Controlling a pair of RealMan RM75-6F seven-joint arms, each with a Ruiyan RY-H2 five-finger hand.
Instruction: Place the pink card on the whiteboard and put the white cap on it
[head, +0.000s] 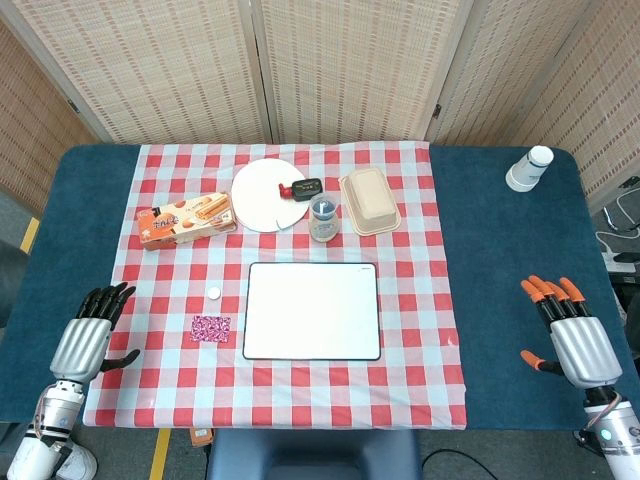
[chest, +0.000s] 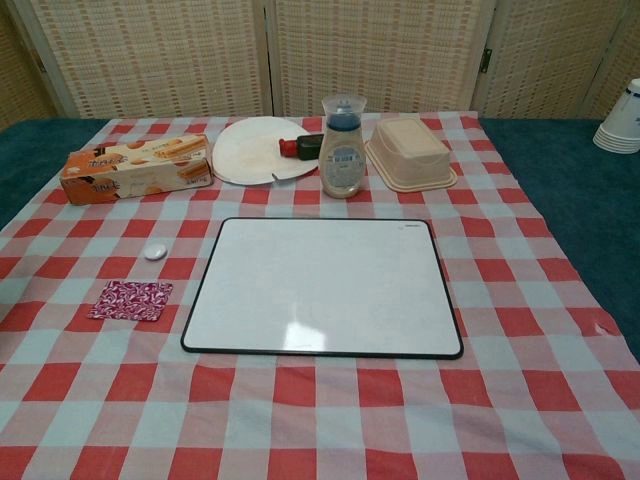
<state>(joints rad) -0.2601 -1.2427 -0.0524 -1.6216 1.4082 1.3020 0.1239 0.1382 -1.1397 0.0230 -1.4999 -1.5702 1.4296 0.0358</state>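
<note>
card (chest: 131, 300) just left of whiteboard (chest: 322, 287), cap (chest: 154, 251) behind card, bottle (chest: 342, 150) behind whiteboard

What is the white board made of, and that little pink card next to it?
The whiteboard looks like smooth, glossy coated board with a thin dark rim; light glints off it. The pink card seems to be thin patterned paper or card, lying flat. I can't be sure.

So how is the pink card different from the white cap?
The card is pink, patterned, flat and rectangular; the cap is plain white and round. The card is bigger than the cap. The card lies nearer the robot, the cap further back. Both sit on the checked cloth, left of the whiteboard, untouched.
</note>
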